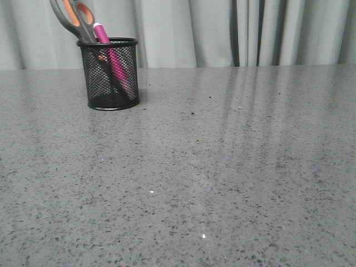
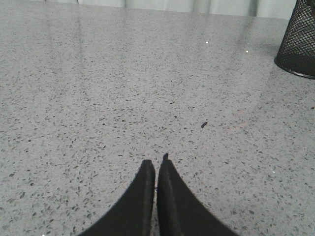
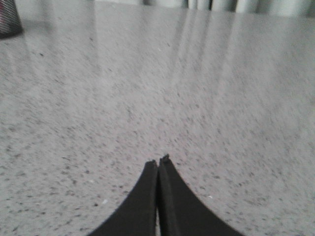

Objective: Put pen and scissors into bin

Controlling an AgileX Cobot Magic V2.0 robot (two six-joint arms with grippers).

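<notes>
Grey speckled table fills foreground w/ pale curtain behind. Bin stands far-left on it (pen + scissors inside, upright-tilted). Left gripper and right gripper: jaws closed together, holding nothing.

A grey speckled stone worktop fills the view, glossy with pale streaks of reflected light toward 1 o'clock; pleated grey-green curtains hang behind at 12 o'clock
</notes>
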